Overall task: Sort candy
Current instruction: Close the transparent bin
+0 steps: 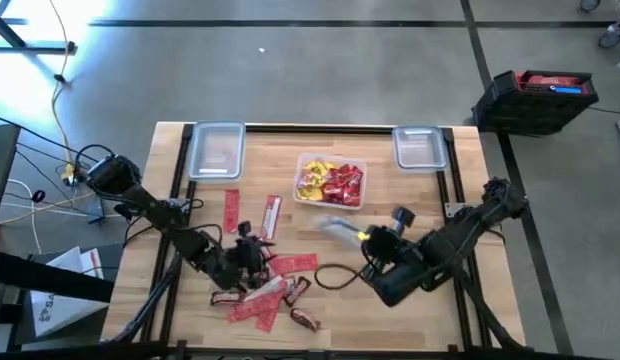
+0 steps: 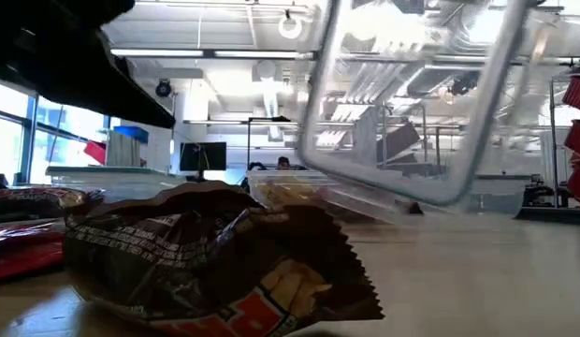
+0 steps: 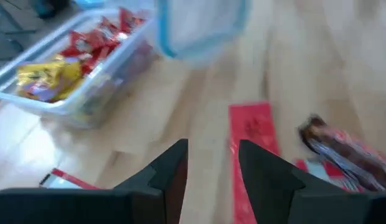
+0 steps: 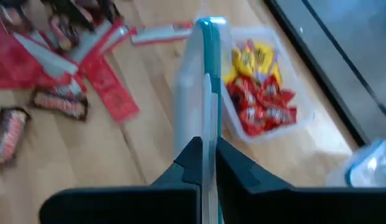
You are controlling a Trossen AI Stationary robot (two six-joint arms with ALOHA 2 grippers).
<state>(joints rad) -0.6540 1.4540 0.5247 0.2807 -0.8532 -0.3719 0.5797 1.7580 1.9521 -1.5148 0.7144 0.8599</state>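
Loose candy (image 1: pixel 270 285) lies scattered on the wooden table near its front edge: red packets, brown bars and one brown bar (image 2: pixel 206 262) close to the low camera. A clear container (image 1: pixel 330 182) at mid-table holds yellow and red candy (image 4: pixel 261 87). My left gripper (image 3: pixel 213 158) hovers open over the pile (image 1: pixel 252 248), beside a red packet (image 3: pixel 252 130), with nothing between its fingers. My right gripper (image 1: pixel 368 238) is shut on a clear lid with a blue rim (image 4: pixel 202 93), in front of the filled container. My right gripper pinches the lid's near edge (image 4: pixel 208 134) between its two fingers. The lid stands on edge in the hold and runs away from the fingers toward the filled container. In the low view the lid (image 2: pixel 412 103) hangs tilted, clear of the table.
Two more clear containers stand at the table's far edge, one at far left (image 1: pixel 215 150) and one at far right (image 1: pixel 420 147). A dark cable (image 1: pixel 330 275) on my right arm loops out above the table between the arms. Bare wood lies at the table's right front.
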